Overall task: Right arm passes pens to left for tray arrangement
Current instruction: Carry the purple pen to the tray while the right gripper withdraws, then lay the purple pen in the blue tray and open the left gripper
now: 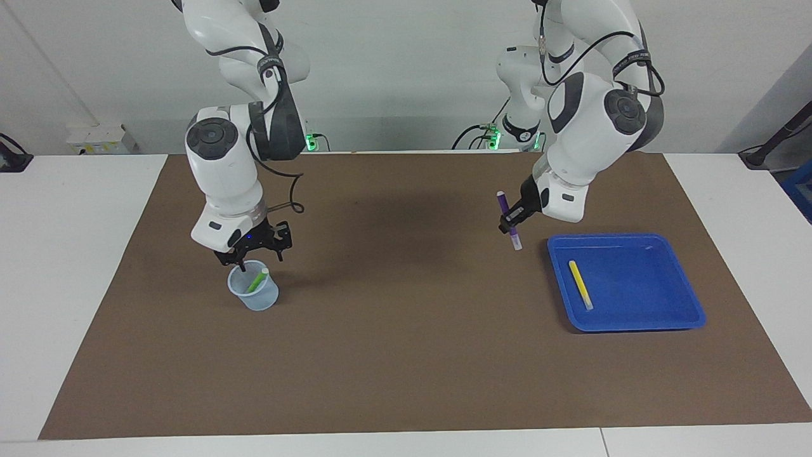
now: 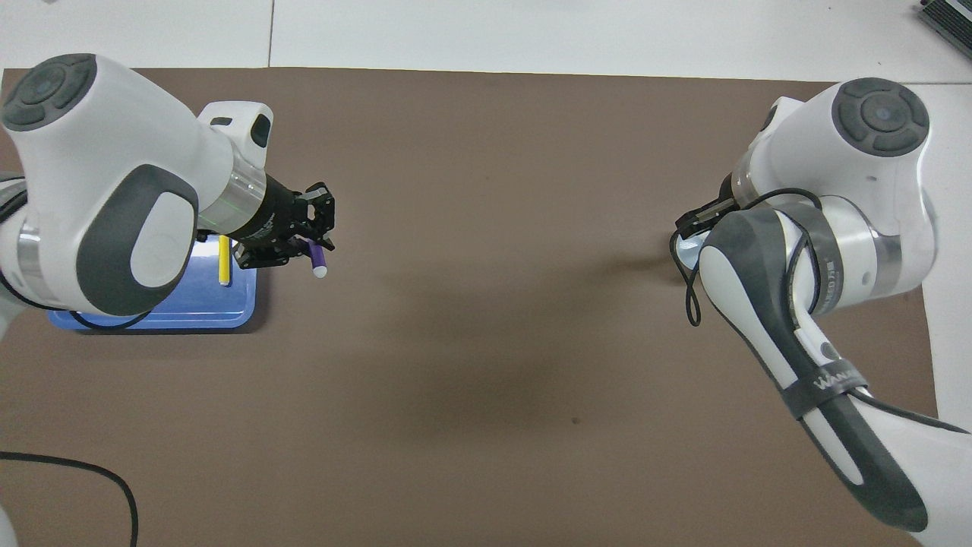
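Note:
My left gripper (image 1: 511, 222) is shut on the purple pen (image 1: 502, 203). It holds the pen nearly upright in the air over the brown mat, just beside the blue tray (image 1: 641, 320). The yellow pen (image 1: 580, 284) lies flat in the tray. My right gripper (image 1: 258, 251), with its blue light, is open just above the small translucent cup (image 1: 255, 298). The green pen (image 1: 258, 279) stands tilted in that cup. In the overhead view the left gripper (image 2: 304, 245) holds the purple pen (image 2: 317, 264) beside the tray (image 2: 190, 317) with the yellow pen (image 2: 224, 267); the right arm hides its own gripper.
A brown mat (image 1: 406, 343) covers most of the white table (image 1: 70, 285). A black cable (image 2: 83, 469) hangs above the mat at the robots' edge near the left arm.

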Controlling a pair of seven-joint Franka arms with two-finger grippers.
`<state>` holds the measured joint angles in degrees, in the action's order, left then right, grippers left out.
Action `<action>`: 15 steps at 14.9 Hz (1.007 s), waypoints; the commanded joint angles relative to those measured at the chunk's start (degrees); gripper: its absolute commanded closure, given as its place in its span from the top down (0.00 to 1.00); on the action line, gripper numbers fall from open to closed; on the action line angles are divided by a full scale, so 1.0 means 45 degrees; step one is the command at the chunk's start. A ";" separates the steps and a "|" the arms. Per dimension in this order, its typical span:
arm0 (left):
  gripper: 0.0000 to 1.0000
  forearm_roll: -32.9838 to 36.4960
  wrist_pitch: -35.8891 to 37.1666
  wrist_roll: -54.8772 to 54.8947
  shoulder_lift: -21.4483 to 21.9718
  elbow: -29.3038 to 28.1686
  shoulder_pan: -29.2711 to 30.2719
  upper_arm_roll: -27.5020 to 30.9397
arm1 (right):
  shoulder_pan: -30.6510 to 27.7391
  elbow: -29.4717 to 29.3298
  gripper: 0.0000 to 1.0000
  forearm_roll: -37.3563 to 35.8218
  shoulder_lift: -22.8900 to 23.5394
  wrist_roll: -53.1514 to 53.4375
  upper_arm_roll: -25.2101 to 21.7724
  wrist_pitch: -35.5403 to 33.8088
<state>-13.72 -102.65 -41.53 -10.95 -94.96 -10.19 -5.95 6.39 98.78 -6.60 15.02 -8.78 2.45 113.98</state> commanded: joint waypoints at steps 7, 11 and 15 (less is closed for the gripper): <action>0.00 0.2010 -0.1051 0.7157 0.0540 -0.2019 0.2790 -0.0102 | 0.0123 0.0450 0.76 -0.0740 0.0430 -0.0255 0.0061 0.0589; 0.00 0.2404 -0.2968 0.8446 0.0054 -0.2784 0.3456 -0.0083 | 0.0084 0.0665 0.56 -0.0759 0.0411 -0.0314 0.0061 0.0589; 0.00 0.3106 -0.4256 0.9501 -0.0903 -0.2785 0.3944 -0.0083 | -0.0033 0.0704 0.39 -0.0838 0.0411 -0.0586 0.0061 0.0570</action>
<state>-1.99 -118.39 -1.47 -13.06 -106.99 6.27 -5.79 7.07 101.00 -9.01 17.14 -9.25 2.39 115.47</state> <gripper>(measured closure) 0.828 0.555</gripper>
